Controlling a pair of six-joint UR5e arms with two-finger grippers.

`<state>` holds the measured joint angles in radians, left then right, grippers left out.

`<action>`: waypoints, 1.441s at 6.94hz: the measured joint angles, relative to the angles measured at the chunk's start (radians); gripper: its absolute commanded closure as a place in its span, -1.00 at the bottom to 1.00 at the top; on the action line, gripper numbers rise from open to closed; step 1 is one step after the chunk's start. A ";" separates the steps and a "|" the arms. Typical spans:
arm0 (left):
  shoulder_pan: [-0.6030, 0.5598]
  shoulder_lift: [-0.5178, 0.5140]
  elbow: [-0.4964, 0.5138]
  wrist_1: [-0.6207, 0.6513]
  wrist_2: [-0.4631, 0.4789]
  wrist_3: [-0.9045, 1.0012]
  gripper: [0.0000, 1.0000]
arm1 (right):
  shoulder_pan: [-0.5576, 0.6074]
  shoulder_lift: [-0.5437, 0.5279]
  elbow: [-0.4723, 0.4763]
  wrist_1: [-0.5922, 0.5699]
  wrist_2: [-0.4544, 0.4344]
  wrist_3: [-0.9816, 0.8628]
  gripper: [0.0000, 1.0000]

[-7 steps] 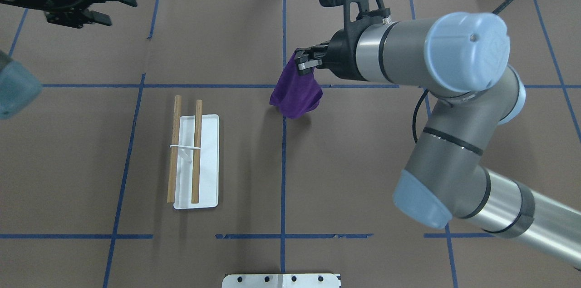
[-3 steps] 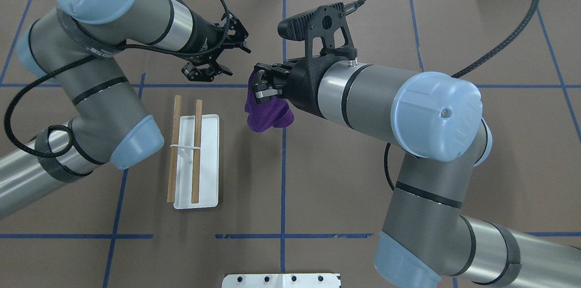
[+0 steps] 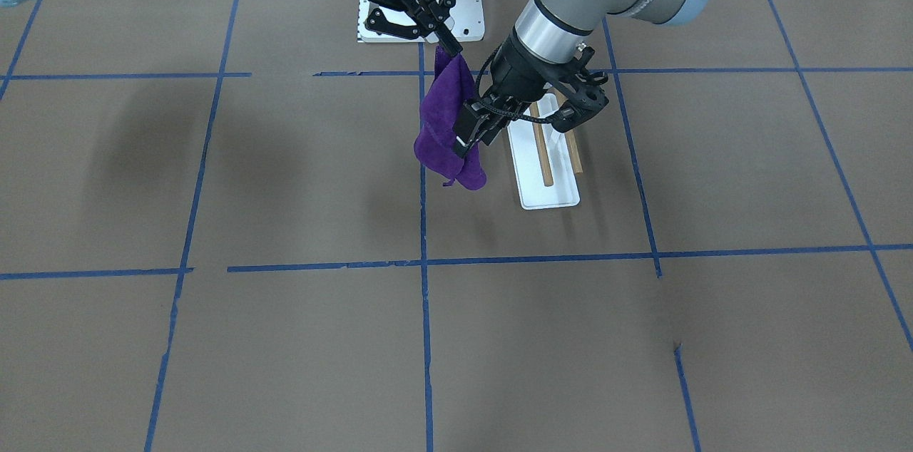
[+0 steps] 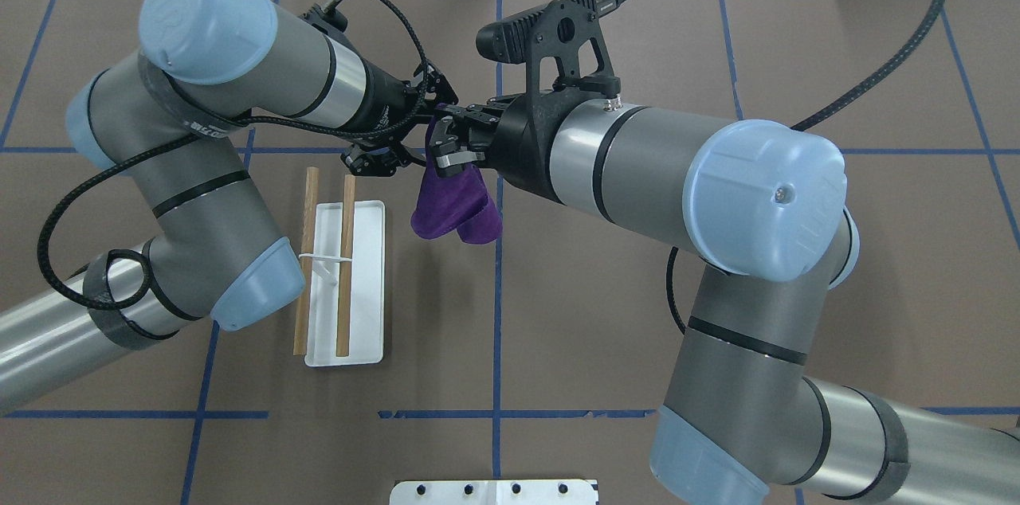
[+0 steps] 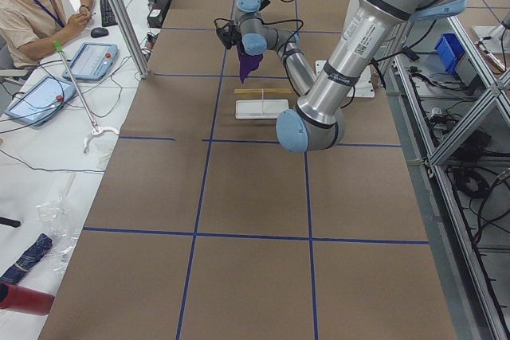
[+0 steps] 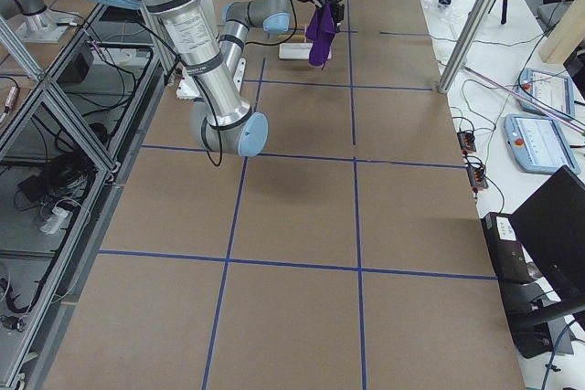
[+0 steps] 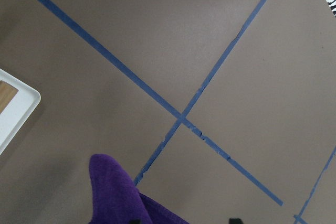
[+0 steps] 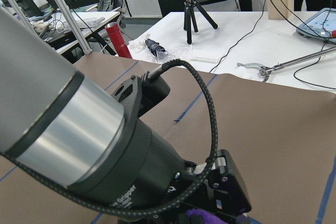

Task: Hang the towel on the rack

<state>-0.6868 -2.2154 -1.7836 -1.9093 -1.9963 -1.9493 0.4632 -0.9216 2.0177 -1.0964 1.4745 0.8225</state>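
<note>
Purple towel [image 3: 439, 117] hangs from the right gripper [image 3: 449, 47], which pinches its top corner; the left gripper [image 3: 475, 135] sits against its middle. From overhead, the towel [image 4: 450, 206] dangles just beside the rack [image 4: 346, 298], apart from it. In the left wrist view, the fingertips [image 7: 234, 221] stand apart, with the towel [image 7: 113, 192] by one.

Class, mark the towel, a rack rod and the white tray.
towel [image 4: 450, 206]: overhead view, lower hanging fold.
rack rod [image 4: 344, 306]: overhead view, lower shaft.
white tray [image 4: 368, 306]: overhead view, bare floor.

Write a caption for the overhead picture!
Right gripper holds a purple towel near the rack, open left gripper beside it.
</note>
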 measured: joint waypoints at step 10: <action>0.003 0.040 -0.050 -0.001 0.021 0.000 1.00 | 0.010 -0.013 0.003 -0.030 0.013 0.003 -1.00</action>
<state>-0.6835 -2.1759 -1.8340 -1.9098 -1.9758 -1.9490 0.4731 -0.9343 2.0206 -1.1263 1.4880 0.8259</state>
